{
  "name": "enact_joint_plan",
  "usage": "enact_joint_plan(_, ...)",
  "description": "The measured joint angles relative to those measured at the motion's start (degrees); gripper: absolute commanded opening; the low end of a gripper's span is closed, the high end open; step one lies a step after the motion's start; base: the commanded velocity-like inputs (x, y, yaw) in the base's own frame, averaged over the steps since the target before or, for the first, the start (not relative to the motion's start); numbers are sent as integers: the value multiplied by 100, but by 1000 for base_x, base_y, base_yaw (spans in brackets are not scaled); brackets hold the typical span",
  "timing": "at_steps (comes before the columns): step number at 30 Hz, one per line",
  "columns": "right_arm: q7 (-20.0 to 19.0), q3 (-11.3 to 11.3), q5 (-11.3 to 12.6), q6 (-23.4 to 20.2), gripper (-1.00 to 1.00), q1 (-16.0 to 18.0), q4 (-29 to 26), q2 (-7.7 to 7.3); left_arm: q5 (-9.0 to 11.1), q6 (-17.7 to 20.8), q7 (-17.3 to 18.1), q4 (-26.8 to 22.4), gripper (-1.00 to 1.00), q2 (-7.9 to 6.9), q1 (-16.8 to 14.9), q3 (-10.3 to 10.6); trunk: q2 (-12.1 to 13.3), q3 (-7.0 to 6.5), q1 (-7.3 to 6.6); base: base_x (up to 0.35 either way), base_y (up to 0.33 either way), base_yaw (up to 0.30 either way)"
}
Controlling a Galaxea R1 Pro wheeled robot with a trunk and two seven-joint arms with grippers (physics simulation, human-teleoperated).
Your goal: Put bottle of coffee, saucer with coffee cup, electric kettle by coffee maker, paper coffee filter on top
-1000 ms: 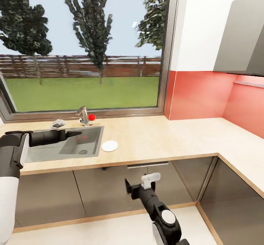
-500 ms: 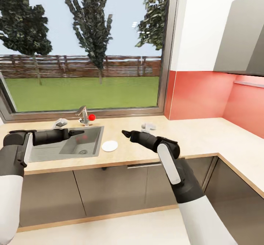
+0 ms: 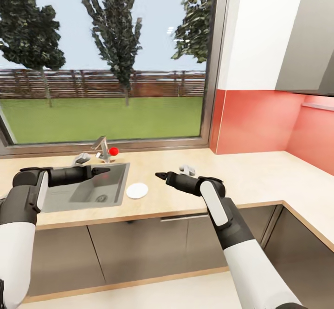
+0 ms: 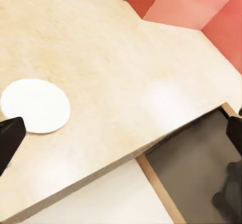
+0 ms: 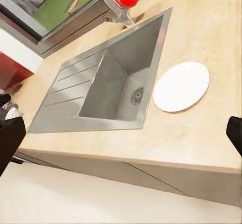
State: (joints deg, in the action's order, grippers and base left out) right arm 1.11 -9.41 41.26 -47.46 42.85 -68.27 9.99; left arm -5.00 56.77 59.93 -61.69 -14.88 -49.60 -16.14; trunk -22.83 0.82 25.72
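You are facing the long light wood kitchen countertop (image 3: pixel 241 179), which runs across the middle of the head view beneath a wide window (image 3: pixel 106 59). The small round plain white saucer (image 3: pixel 137 190) lies flat on it just right of the inset steel sink (image 3: pixel 88 189), at centre-left of the frame, apart from both arms. A steel tap with a red knob (image 3: pixel 107 150) stands behind the sink.

Your left gripper (image 3: pixel 98 171) reaches over the sink from the left edge; its jaws are spread wide with nothing between them, as the left wrist view confirms. Your right gripper (image 3: pixel 163 176) hovers over the counter right of the saucer, jaws likewise parted and empty.

A small white object sits behind the right wrist; its identity cannot be told.
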Motion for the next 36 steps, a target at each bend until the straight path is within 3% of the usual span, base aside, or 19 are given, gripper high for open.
enact_joint_plan(5,-5,-11,-11,-18,100,0,147,0,16,6,-22,59,100,5,5,0,0,0,0,335,0,0)
enact_joint_plan(20,-16,-22,13,-161,100,0,528,0,48,30,12,949,100,-10,9,-41,0,0,0,330,0,0)
enact_joint_plan(28,-16,-39,28,-170,100,0,722,0,186,128,48,1417,100,-69,16,-49,1,0,3,114,0,0)
enact_joint_plan(30,-16,-31,27,-168,100,0,921,1,202,131,57,1899,100,-90,17,-52,2,0,4,6,0,0)
enact_joint_plan(36,-28,-32,42,-159,100,0,1208,1,211,133,63,2508,100,-96,25,-45,0,0,3,1,0,0)
